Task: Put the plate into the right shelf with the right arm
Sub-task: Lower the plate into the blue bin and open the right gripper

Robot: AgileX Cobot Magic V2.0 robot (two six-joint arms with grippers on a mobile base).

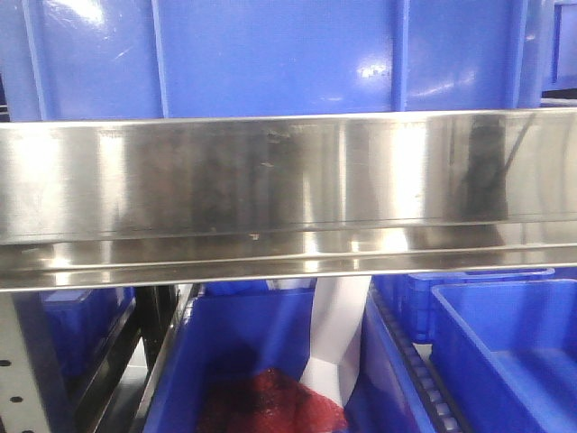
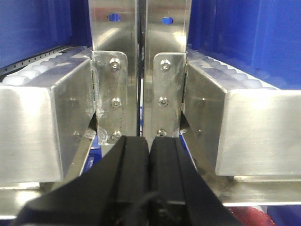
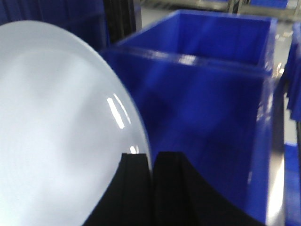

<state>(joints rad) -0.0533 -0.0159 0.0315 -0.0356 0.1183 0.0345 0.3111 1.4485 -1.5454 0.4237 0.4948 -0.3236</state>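
— The left gripper [image 2: 149,160]?
— Clenched on nothing, facing the right shelf [image 2: 115,70].
— The plate [image 3: 56,132]?
— Left of the right gripper [image 3: 151,188], rim pinched between its jaws. A blue bin [image 3: 211,117] stands to the right. A lower bin [image 1: 225,334] holds red netting [image 1: 270,406].

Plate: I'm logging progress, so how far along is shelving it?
Done: the right gripper pinches the plate by its rim. In hand: the plate hangs beside an open blue bin, not yet set down. Left: placing it in the right shelf and releasing. The left gripper is shut and empty, facing the steel uprights.
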